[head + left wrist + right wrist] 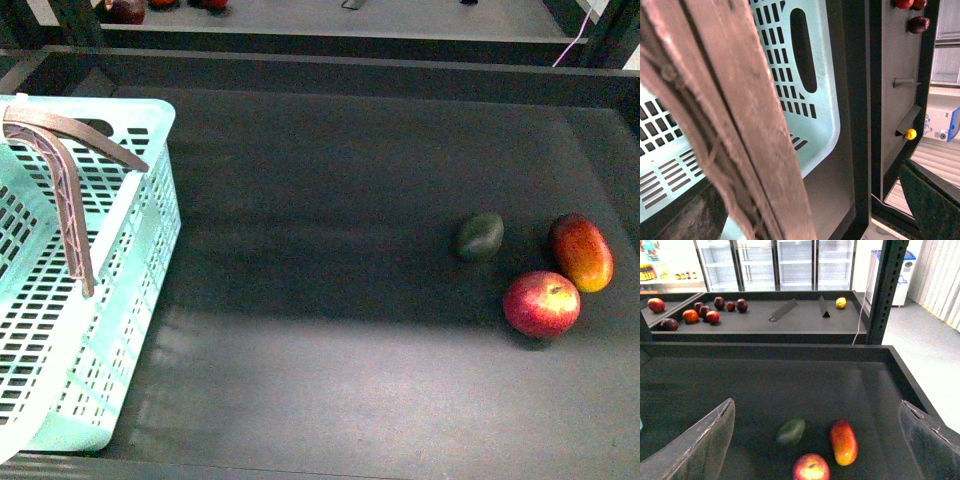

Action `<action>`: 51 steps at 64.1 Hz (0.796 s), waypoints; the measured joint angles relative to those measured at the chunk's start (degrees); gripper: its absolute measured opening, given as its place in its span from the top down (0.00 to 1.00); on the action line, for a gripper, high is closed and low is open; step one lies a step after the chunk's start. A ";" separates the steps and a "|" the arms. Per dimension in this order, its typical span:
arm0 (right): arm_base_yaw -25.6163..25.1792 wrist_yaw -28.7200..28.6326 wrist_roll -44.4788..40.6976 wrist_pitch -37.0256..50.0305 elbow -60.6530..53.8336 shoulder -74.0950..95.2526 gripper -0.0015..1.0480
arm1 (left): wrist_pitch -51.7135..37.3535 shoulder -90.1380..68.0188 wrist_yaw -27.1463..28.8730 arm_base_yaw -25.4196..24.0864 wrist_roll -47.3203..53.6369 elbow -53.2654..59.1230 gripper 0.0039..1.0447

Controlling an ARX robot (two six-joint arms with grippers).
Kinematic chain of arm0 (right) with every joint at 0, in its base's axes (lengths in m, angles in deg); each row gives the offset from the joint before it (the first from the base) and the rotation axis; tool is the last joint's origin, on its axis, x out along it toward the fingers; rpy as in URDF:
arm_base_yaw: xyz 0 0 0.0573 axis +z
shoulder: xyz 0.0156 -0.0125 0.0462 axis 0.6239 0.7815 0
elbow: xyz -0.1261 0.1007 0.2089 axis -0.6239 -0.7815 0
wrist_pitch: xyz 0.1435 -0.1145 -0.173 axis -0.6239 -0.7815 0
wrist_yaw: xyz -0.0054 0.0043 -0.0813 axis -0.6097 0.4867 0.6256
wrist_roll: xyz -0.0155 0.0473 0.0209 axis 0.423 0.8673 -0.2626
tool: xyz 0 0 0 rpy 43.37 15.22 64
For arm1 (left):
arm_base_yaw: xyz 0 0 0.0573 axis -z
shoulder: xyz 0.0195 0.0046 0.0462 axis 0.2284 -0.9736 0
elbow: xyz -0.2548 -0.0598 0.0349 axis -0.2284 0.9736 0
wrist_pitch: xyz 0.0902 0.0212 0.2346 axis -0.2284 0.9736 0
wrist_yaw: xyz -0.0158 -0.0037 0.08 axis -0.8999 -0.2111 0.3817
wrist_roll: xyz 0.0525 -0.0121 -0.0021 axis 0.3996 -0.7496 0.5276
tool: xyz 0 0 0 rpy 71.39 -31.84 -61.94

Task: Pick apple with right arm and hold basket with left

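The apple (541, 304), red with yellowish streaks, lies on the dark tabletop at the right front. In the right wrist view the apple (811, 467) sits below and between the clear fingers (707, 440) of my open right gripper (816, 405), which hovers above it without touching. The mint-green basket (110, 300) stands at the left, its brown handle (70, 190) swung up. My open left gripper (805, 200) is right at the basket's handle (740, 125), which fills the view between the dark fingers (930, 205); the basket wall (810, 115) lies behind. Neither arm shows in the front view.
An elongated red-and-yellow fruit (582, 252) and a small dark green fruit (481, 237) lie just behind the apple. A raised dark rim (330, 70) bounds the table at the back. Beyond it a second shelf holds several fruits (705, 312) and a lemon (841, 302).
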 joint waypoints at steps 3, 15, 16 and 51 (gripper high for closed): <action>0.00 0.00 0.00 0.00 0.00 0.00 0.08 | 0.28 -1.60 0.68 0.11 -0.57 -0.81 0.07; 0.00 0.00 0.00 0.00 0.00 0.00 0.08 | 1.64 -6.25 2.40 0.09 -1.81 -3.82 0.14; 0.00 0.00 0.00 0.00 0.00 0.00 0.08 | 1.81 -6.45 2.47 0.09 -1.86 -4.17 0.18; 0.00 0.02 0.02 0.00 0.00 0.00 0.08 | 3.48 -5.05 3.85 0.87 -3.32 -4.22 0.87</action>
